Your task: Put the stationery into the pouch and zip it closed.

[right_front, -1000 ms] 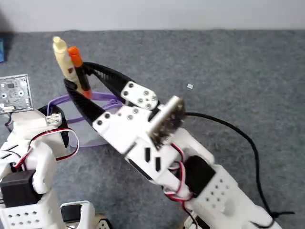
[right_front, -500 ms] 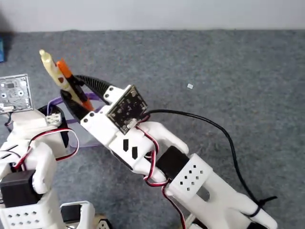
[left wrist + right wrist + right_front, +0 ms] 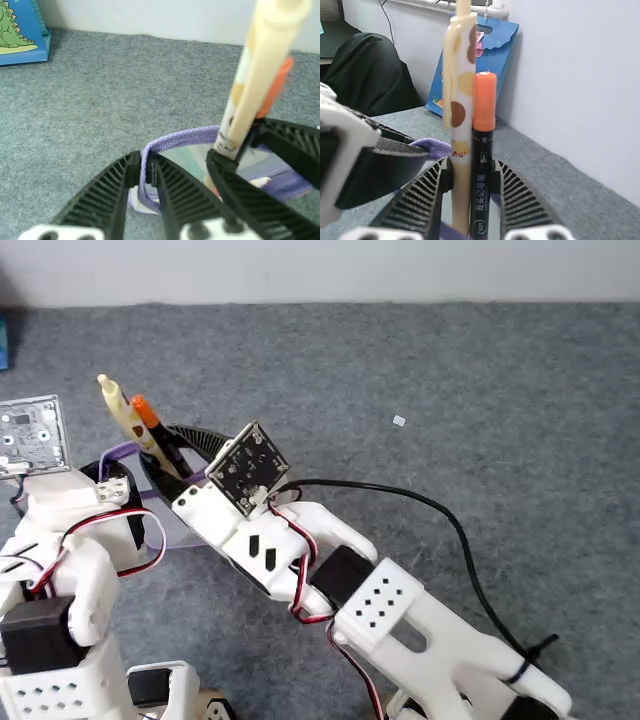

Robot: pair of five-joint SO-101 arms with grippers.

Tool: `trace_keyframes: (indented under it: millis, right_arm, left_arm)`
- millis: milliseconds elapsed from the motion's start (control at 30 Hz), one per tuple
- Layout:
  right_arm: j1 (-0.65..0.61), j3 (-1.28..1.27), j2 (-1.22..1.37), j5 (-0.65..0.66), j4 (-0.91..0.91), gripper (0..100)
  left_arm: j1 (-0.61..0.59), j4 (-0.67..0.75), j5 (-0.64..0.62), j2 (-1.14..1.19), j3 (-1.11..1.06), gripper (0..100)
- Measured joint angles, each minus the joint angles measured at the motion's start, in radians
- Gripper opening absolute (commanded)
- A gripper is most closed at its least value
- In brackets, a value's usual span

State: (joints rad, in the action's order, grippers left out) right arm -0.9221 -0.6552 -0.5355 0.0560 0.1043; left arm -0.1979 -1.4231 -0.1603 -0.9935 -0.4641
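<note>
My right gripper (image 3: 165, 455) is shut on two pieces of stationery held upright: a cream pen (image 3: 122, 410) with brown spots (image 3: 457, 115) and an orange-capped black marker (image 3: 150, 420) (image 3: 482, 150). Their lower ends sit at the mouth of the clear pouch (image 3: 125, 452), which has a purple rim (image 3: 190, 137). My left gripper (image 3: 144, 160) is shut on that rim and holds it up, just beside the right gripper (image 3: 250, 185). The inside of the pouch is mostly hidden by the arms.
The surface is grey carpet (image 3: 450, 370) with a small white scrap (image 3: 399, 421) on it. A black cable (image 3: 440, 520) trails from the right arm. A blue dinosaur bag (image 3: 485, 55) leans on the back wall.
The right arm has swung left and its wrist has rolled. The two pens have come down toward the pouch mouth. The left arm has stayed still on the rim.
</note>
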Motion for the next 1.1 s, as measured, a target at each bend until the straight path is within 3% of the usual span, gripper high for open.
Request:
trace_keyframes:
  millis: [167, 400, 667, 867, 1100]
  right_arm:
    - [0.0, 0.0, 0.008, 0.0, -0.012, 1.6]
    - [0.0, 0.0, 0.008, 0.0, -0.012, 13.3]
    - [0.0, 0.002, 0.009, 0.0, -0.005, 9.6]
    - [0.0, 0.029, 0.021, 0.0, -0.002, 0.3]
    - [0.0, 0.04, 0.021, -0.02, -0.002, 0.7]
  left_arm:
    - [0.0, 0.0, 0.0, 0.0, 0.0, 1]
    - [0.0, 0.0, 0.0, 0.0, 0.0, 1]
    - [0.0, 0.0, 0.0, 0.0, 0.0, 1]
    - [0.0, 0.0, 0.0, 0.0, 0.0, 1]
    - [-0.002, 0.0, -0.003, 0.0, 0.0, 1]
